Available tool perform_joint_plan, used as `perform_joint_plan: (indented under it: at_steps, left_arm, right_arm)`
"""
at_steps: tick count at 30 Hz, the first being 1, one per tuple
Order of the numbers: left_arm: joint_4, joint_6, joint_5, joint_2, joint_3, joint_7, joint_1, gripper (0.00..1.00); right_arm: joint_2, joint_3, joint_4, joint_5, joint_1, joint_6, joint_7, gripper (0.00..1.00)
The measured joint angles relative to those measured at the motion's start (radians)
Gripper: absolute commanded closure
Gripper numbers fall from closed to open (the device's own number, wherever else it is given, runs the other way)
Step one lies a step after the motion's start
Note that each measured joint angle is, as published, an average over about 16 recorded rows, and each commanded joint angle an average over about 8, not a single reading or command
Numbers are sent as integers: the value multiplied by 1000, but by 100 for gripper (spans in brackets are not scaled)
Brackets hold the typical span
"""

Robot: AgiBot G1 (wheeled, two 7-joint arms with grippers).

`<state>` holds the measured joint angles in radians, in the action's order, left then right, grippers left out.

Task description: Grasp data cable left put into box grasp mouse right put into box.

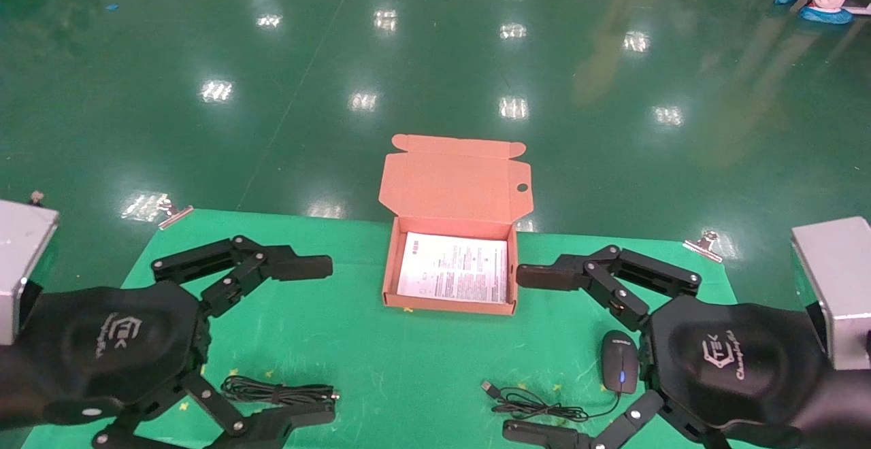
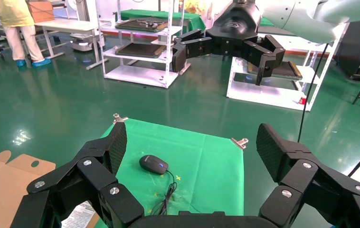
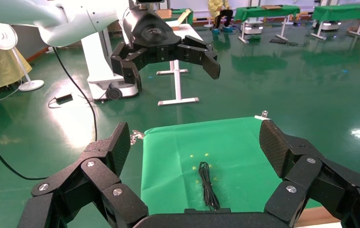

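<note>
The box [image 1: 446,303] lies open at the table's far middle, lid [image 1: 456,178] tipped back, a white leaflet [image 1: 454,275] inside. The data cable [image 1: 279,391] lies bundled at the front left, by the lower finger of my left gripper [image 1: 331,340], which is open, empty and above the cloth. It also shows in the right wrist view [image 3: 208,185]. The mouse [image 1: 619,360] sits at the front right with its cord [image 1: 537,405] and USB plug loose beside it, just under my right gripper [image 1: 512,352], open and empty. The mouse shows in the left wrist view [image 2: 153,164].
A green cloth [image 1: 381,360] covers the table, held by metal clips [image 1: 173,214] at the far corners. Shiny green floor lies beyond the far edge. White shelving racks [image 2: 140,47] stand off the table. The box lid's corner [image 2: 7,180] shows in the left wrist view.
</note>
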<state>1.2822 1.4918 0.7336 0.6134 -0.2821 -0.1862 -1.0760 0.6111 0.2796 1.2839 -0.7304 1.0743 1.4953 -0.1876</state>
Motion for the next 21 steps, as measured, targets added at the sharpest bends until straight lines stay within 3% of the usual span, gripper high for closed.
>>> perform_joint_plan:
  at_steps: [21]
  left_arm:
    - [0,0,0,0,0,0,0,0]
  right_arm:
    - [0,1,0,-1,1,-1,0,0]
